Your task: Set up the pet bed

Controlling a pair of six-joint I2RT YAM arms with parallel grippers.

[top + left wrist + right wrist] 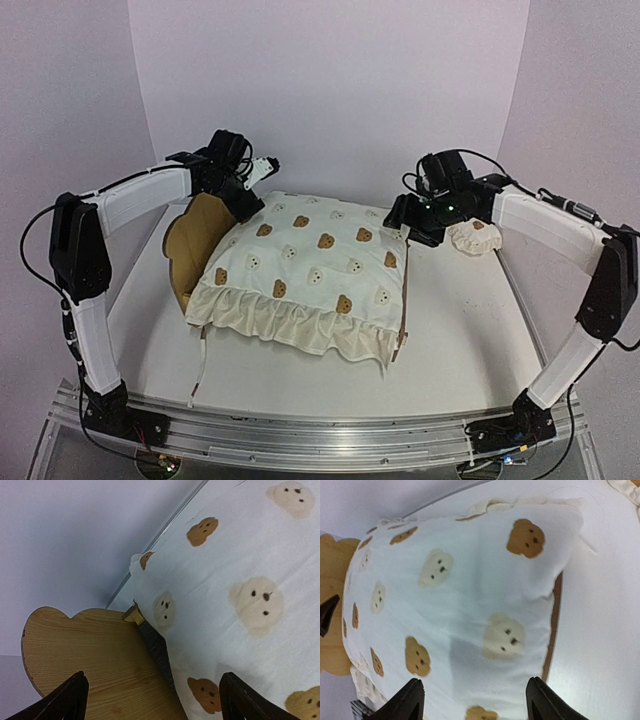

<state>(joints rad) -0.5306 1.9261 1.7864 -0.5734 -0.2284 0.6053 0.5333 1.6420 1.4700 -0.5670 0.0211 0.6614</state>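
Observation:
The pet bed's light-wood curved headboard (197,240) stands at the left; its frame rail (405,300) shows along the right side. The large cream bear-print cushion (310,270) lies over the bed and hides most of its base. In the left wrist view I see the headboard (90,655), a strip of dark grey felt (156,650) and the cushion (240,580). My left gripper (262,172) is open above the cushion's far left corner. My right gripper (407,215) is open above its far right corner. The right wrist view shows the cushion (465,610) and the rail (551,625).
The small bear-print pillow (474,238) lies on the white table (470,340) to the right of the bed, just behind my right gripper. Tie strings (200,370) trail from the cushion's front left toward the table's near edge. Walls close in at the back and sides.

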